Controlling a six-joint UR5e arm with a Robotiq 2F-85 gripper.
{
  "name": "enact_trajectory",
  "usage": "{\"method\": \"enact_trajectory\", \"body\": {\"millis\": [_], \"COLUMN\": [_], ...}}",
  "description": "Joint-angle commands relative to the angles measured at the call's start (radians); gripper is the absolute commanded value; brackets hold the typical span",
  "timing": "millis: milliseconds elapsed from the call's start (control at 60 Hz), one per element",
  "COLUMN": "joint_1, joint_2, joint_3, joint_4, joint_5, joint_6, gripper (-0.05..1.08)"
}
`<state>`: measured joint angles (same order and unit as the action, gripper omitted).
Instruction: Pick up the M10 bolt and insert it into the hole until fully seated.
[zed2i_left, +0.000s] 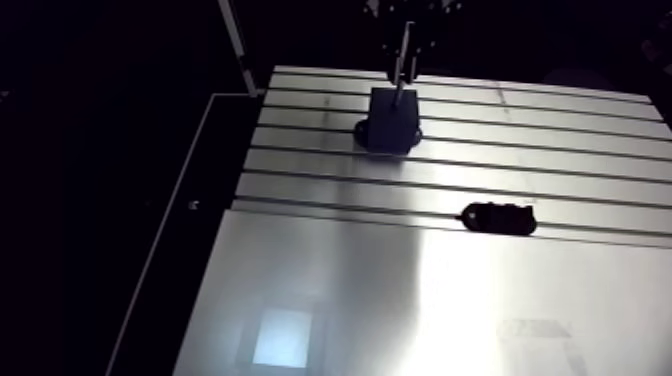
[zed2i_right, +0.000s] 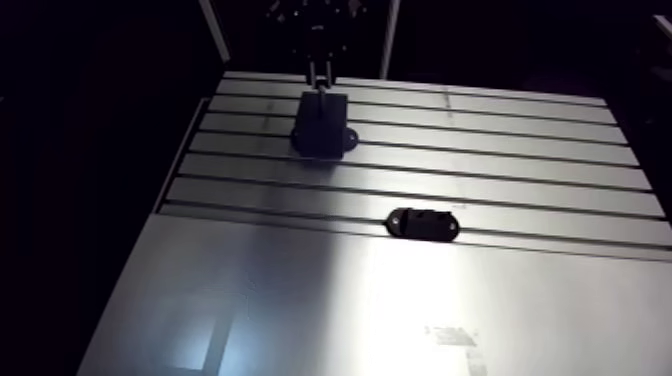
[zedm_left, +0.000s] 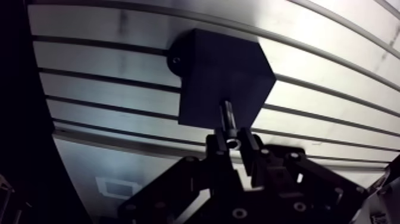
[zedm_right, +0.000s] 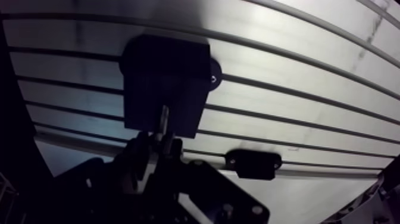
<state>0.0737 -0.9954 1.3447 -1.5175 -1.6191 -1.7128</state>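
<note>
The M10 bolt (zedm_left: 228, 121) looks like steel: stiff, dense for its size, with a smooth shank that could slip or tilt in a loose pinch. I judge the head end the best place to hold it, since that leaves the shank free for the hole. My gripper (zedm_left: 233, 142) is closed on that end, with the shank pointing down at the black block (zedm_left: 221, 74). My wrist hangs roughly vertical over the block, toward the far side of the slotted surface (zed2i_left: 350, 300). I cannot tell whether the tip has entered the hole. A flat black plate (zed2i_left: 497, 217) lies well apart.
</note>
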Motion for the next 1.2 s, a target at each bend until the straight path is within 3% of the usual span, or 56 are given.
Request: {"method": "enact_trajectory", "body": {"millis": [17, 517, 617, 633, 650, 667, 683, 700, 717, 733, 750, 767, 833, 1200], "joint_1": [0.0, 0.003, 0.003, 0.003, 0.003, 0.003, 0.003, 0.003, 0.003, 0.004, 0.004, 0.006, 0.006, 0.006], "joint_2": [0.002, 0.008, 0.007, 0.007, 0.007, 0.007, 0.007, 0.007, 0.007, 0.007, 0.007, 0.007, 0.005, -0.005], "joint_3": [0.0, 0.004, 0.004, 0.004, 0.004, 0.004, 0.004, 0.004, 0.004, 0.006, 0.006, 0.006, 0.013, 0.015], "joint_4": [0.0, -0.002, -0.006, -0.009, -0.009, -0.009, -0.009, -0.006, -0.006, -0.006, -0.006, -0.006, -0.013, -0.028], "joint_5": [0.001, 0.002, 0.002, 0.002, 0.002, 0.002, 0.002, 0.002, 0.002, 0.002, 0.002, 0.0, 0.001, 0.0], "joint_6": [0.0, 0.0, 0.0, 0.0, 0.0, 0.0, 0.0, -0.003, -0.003, -0.003, -0.003, -0.003, -0.002, -0.001], "gripper": [1.07, 1.07, 1.02, 0.92, 0.92, 0.72, 0.72, 0.45, 0.45, 0.24, 0.24, 0.05, 0.0, 0.0]}}
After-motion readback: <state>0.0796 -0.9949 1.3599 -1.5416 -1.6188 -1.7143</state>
